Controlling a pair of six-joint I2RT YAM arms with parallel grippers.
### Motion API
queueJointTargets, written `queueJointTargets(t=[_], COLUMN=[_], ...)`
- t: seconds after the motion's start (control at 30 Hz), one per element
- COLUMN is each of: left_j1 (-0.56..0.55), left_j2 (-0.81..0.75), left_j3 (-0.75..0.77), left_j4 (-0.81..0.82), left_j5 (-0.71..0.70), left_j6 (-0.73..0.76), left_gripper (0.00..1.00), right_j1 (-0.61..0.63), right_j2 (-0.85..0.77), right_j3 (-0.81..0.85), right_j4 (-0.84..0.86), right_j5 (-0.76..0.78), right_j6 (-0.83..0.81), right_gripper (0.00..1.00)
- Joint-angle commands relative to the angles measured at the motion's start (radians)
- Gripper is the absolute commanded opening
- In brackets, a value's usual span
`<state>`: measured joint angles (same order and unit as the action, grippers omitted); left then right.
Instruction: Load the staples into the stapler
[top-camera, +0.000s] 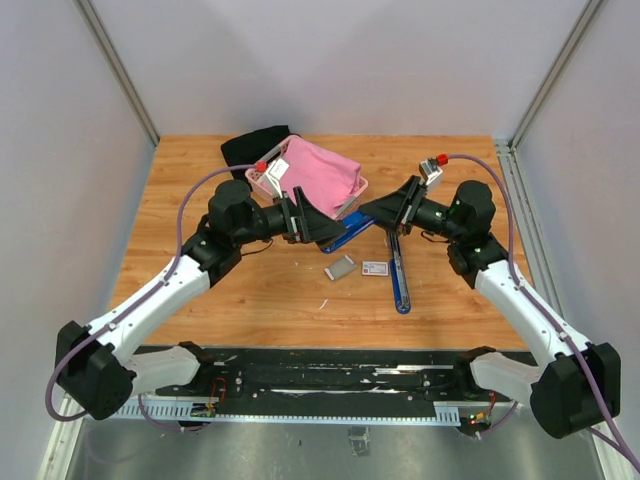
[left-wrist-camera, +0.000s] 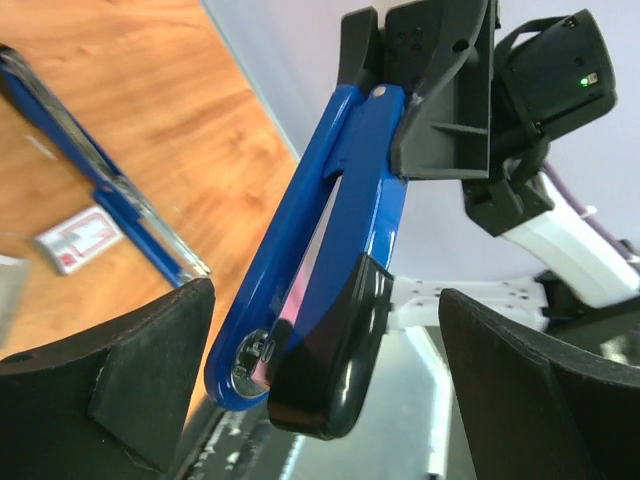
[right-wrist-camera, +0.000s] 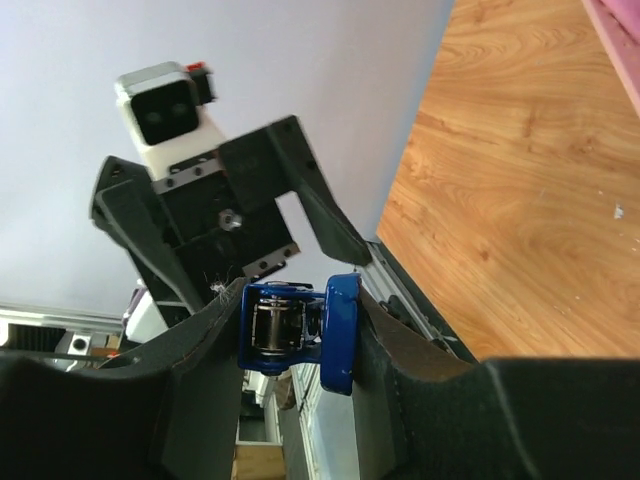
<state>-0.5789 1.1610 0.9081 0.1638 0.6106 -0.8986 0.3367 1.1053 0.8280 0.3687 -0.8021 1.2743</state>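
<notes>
Now, your left hand (top-camera: 322, 228): spread wide around blue stapler (left-wrist-camera: 345, 190)
Your right hand (right-wrist-camera: 300, 335): clamped on it
Staples (top-camera: 341, 267): lying on bench (top-camera: 200, 180)

The left arm (top-camera: 160, 290) and right arm (top-camera: 522, 300) were made of white links and black joints, hung with purple cables (top-camera: 196, 192). The left tool (top-camera: 335, 228) and right tool (top-camera: 375, 212) were fitted with black wedge-shaped fingers (left-wrist-camera: 120, 370).

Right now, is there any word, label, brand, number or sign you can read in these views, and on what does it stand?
No text can be read in any view.
Red print on the white carton: blurred in the left wrist view, too small in the top view.
On the blue stapler: no marking visible.
</notes>
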Motion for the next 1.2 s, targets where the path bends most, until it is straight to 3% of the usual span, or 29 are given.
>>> queueJointTargets(t=[0.0, 0.1, 0.23, 0.4, 0.57, 0.83, 1.0, 1.17], left_j1=[0.008, 0.007, -0.014, -0.128, -0.164, -0.174, -0.176, -0.176], left_j2=[-0.056, -0.05, 0.001, 0.109, 0.175, 0.219, 0.22, 0.22], left_j3=[0.078, 0.109, 0.172, 0.272, 0.303, 0.331, 0.329, 0.322], left_j4=[-0.226, -0.295, -0.329, -0.436, -0.472, -0.478, -0.481, -0.488], left_j5=[-0.14, -0.175, -0.144, -0.23, -0.264, -0.24, -0.226, -0.212], left_j6=[0.328, 0.473, 0.557, 0.683, 0.723, 0.734, 0.732, 0.731], left_gripper=[0.98, 0.98, 0.93, 0.89, 0.83, 0.53, 0.47, 0.19], right_j1=[0.017, 0.016, 0.017, 0.018, 0.021, 0.031, 0.034, 0.036], right_j2=[-0.009, 0.004, 0.028, 0.059, 0.084, 0.118, 0.126, 0.131], right_j3=[0.056, 0.081, 0.103, 0.124, 0.147, 0.172, 0.183, 0.197], right_j4=[-0.095, -0.225, -0.338, -0.391, -0.399, -0.399, -0.436, -0.482], right_j5=[0.009, 0.022, 0.025, 0.009, -0.012, -0.032, -0.022, -0.009], right_j6=[-0.055, -0.105, -0.142, -0.163, -0.171, -0.183, -0.213, -0.25], right_gripper=[0.0, 0.0, 0.0, 0.0, 0.0, 0.0, 0.0, 0.0])
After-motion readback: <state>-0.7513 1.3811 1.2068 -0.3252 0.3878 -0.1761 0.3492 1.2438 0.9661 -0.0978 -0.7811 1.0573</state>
